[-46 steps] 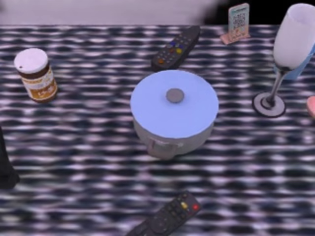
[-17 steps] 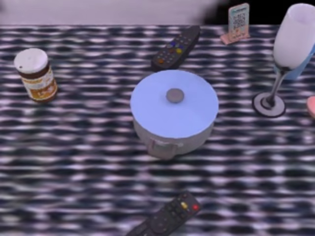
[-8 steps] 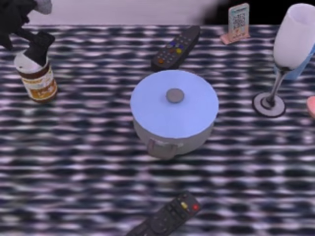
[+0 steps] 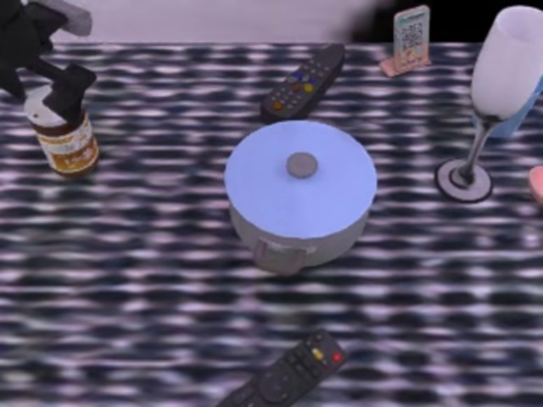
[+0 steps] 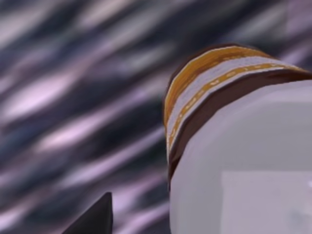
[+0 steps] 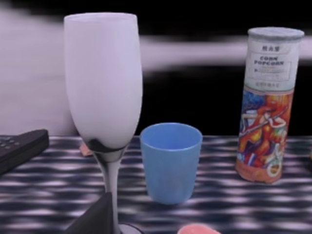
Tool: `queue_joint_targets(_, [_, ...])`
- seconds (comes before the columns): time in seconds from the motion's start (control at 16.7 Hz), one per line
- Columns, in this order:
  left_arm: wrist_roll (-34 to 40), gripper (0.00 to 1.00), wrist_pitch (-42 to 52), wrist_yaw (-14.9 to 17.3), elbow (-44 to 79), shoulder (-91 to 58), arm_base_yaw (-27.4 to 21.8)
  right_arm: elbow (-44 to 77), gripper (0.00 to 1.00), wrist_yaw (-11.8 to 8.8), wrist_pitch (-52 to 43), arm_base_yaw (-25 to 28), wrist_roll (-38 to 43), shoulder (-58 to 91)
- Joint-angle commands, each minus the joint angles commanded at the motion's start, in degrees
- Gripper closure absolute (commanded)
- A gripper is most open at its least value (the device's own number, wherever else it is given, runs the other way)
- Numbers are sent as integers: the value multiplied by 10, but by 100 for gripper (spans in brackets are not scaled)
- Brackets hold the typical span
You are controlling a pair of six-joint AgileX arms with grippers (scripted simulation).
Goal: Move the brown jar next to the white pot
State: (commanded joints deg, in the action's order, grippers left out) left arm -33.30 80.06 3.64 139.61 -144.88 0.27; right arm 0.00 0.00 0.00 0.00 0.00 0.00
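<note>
The brown jar [image 4: 68,144], with a white lid and an orange-tan label, stands upright at the table's far left. My left gripper [image 4: 44,85] is right over its lid, open, with one dark finger on each side of it. In the left wrist view the jar [image 5: 219,87] fills the right half of the frame, and one fingertip [image 5: 95,219] stands clear of its side. The white pot [image 4: 300,182], with a flat bluish lid and a grey knob, sits in the middle of the table, well right of the jar. My right arm is outside the top view; one fingertip [image 6: 97,217] shows in its wrist view.
One black remote [image 4: 304,80] lies behind the pot and another [image 4: 293,373] in front of it. A tall white goblet glass [image 4: 507,64], a blue cup [image 6: 170,161] and a popcorn can [image 6: 265,102] stand at the far right. A small card stand [image 4: 410,38] is at the back.
My left gripper came into view at the top left and moved a little lower and right over the jar's lid. The jar and pot have not moved.
</note>
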Motion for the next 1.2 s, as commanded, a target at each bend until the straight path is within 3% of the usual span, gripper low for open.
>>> queue_joint_targets(0.48, [2, 0, -101, -1, -96, -3, 1, 0, 0, 0, 0, 0, 0, 0])
queue_joint_targets(0.72, [2, 0, -106, -1, -101, -3, 1, 0, 0, 0, 0, 0, 0, 0])
queue_joint_targets(1.2, [2, 60, -106, -1, -101, -3, 1, 0, 0, 0, 0, 0, 0, 0])
